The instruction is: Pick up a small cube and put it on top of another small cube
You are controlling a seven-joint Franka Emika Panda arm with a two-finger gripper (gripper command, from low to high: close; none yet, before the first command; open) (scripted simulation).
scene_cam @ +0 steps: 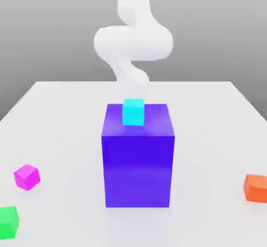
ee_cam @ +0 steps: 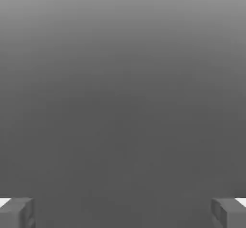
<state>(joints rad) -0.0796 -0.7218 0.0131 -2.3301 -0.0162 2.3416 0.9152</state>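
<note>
End effector (ee_cam: 123, 212) fingers wide apart, empty; small magenta cube (scene_cam: 26, 177) on counter (scene_cam: 62, 115), well apart from it, near green cube (scene_cam: 8, 222); likely light, rigid, smooth; grip two opposite flat faces.
</note>
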